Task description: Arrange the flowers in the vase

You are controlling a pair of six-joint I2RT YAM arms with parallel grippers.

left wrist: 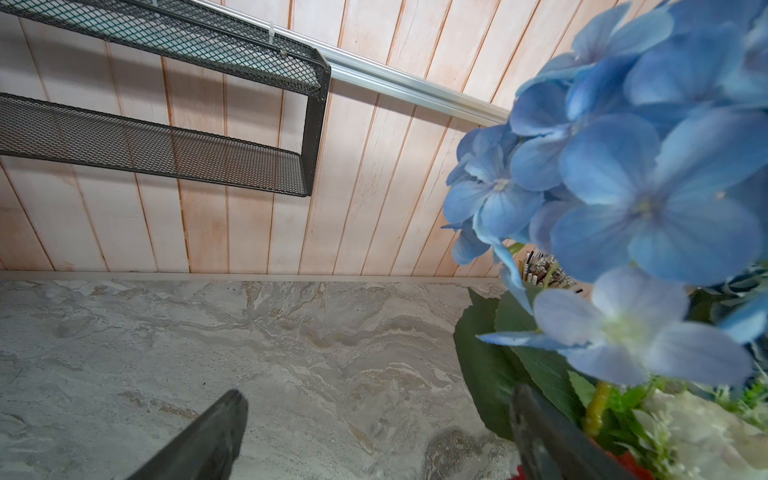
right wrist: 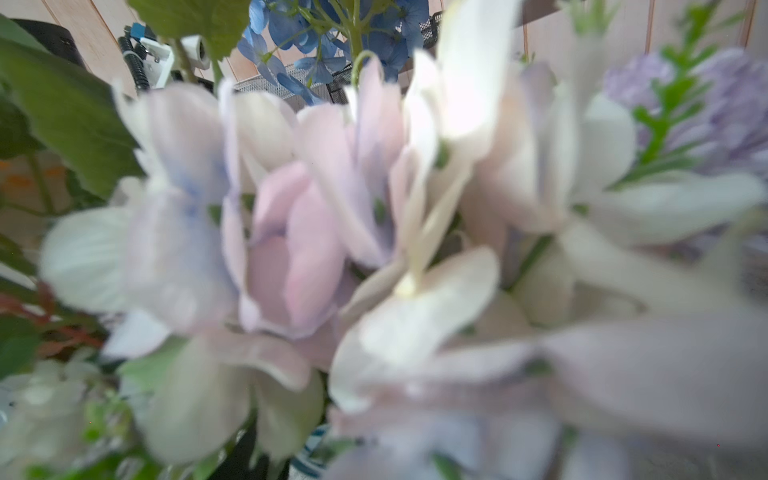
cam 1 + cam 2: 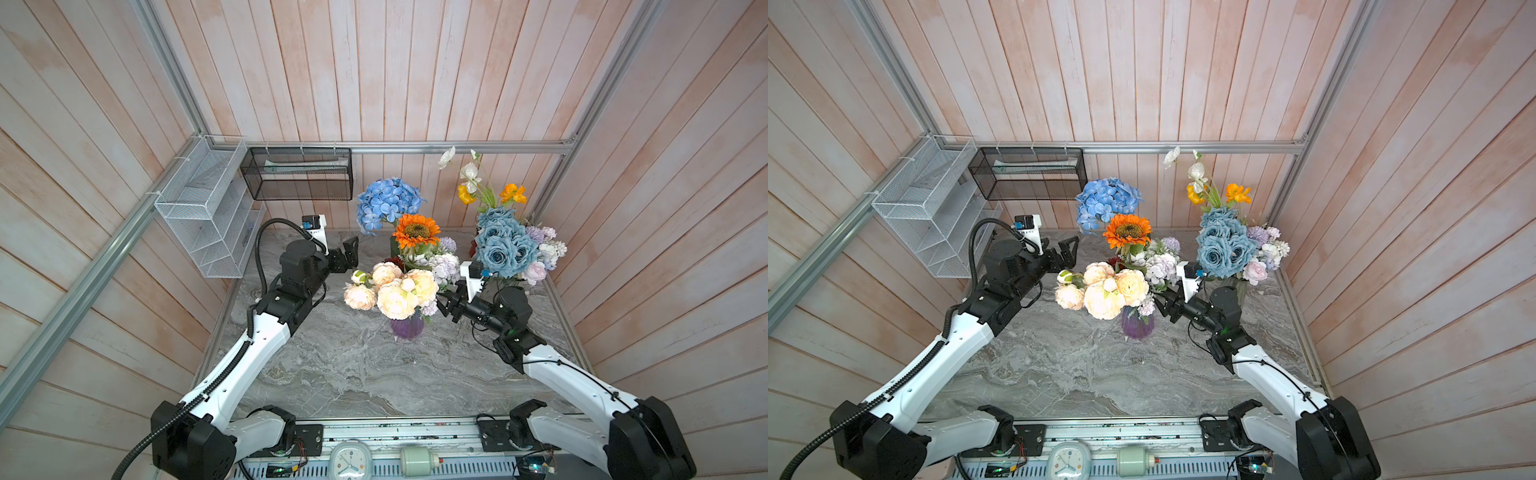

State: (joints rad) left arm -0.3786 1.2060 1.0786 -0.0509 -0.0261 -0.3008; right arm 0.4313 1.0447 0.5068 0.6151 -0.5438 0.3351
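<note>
At the middle of the worktop (image 3: pixel 332 374), the flowers (image 3: pixel 397 293) stand bunched in the purple vase (image 3: pixel 407 328). Your left jaws hang wide open left of the hydrangea (image 3: pixel 388 203), likely keeping clear. Your right jaws nose into the lilac cluster (image 3: pixel 444 268), their state hidden.

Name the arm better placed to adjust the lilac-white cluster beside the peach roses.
Right, probably. The right gripper is against the lilac-white cluster, which fills its wrist view; the left gripper hovers open farther off, near the blue hydrangea.
</note>
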